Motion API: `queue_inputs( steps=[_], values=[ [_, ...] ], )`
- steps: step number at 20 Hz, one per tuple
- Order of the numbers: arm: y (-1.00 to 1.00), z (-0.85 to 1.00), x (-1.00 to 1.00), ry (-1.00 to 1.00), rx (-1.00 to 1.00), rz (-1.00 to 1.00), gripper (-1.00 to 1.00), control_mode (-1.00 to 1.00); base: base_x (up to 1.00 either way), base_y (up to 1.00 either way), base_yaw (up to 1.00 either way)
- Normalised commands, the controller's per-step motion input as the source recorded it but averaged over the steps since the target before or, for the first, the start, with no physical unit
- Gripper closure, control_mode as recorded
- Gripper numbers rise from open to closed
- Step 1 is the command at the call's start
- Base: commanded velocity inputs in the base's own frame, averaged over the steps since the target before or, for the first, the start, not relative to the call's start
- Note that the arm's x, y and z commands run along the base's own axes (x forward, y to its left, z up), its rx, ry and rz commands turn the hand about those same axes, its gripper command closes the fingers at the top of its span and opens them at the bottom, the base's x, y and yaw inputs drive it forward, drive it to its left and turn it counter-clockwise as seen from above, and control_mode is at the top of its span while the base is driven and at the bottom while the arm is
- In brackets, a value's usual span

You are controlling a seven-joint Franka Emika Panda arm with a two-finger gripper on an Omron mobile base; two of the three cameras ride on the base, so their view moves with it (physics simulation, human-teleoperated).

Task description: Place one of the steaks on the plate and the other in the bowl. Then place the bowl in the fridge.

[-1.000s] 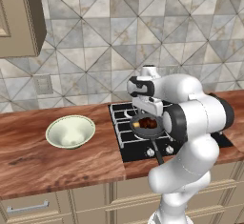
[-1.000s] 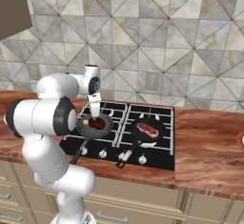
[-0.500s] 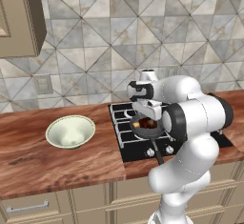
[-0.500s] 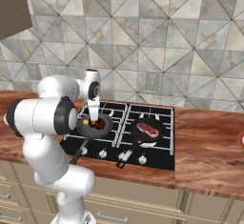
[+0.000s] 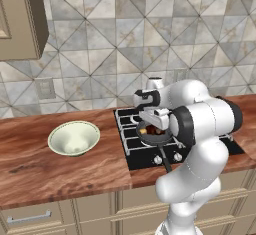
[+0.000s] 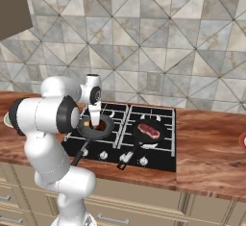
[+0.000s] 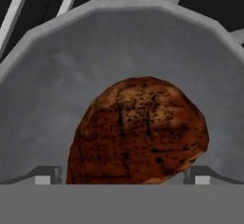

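While the gripper [image 6: 95,123] reaches down into the left pan [image 6: 95,129] on the stove [image 6: 126,138], its two fingertips [image 7: 46,175] stand spread on either side of a steak [image 7: 139,132] lying in the pan, with no clear contact on it. A second steak [image 6: 148,132] sits in the right pan [image 6: 149,133], and the bowl [image 5: 73,138] waits well to the left on the wooden counter [image 5: 60,169]. Small, light and probably soft and greasy, this steak likely wants a low, firm pinch across its middle to keep it from slipping.
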Motion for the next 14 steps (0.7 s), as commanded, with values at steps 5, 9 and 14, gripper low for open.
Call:
queue_inputs(
  steps=[5, 9, 14],
  values=[
    [0.02, -0.61, -0.14, 0.0, -0.03, -0.03, -1.0, -1.0, 0.0, 0.0, 0.0],
    [0.2, -0.97, -0.26, 0.0, -0.14, -0.05, -1.0, -1.0, 0.0, 0.0, 0.0],
    [0.06, -0.18, -0.02, 0.0, -0.03, -0.05, 1.0, -1.0, 0.0, 0.0, 0.0]
  ],
)
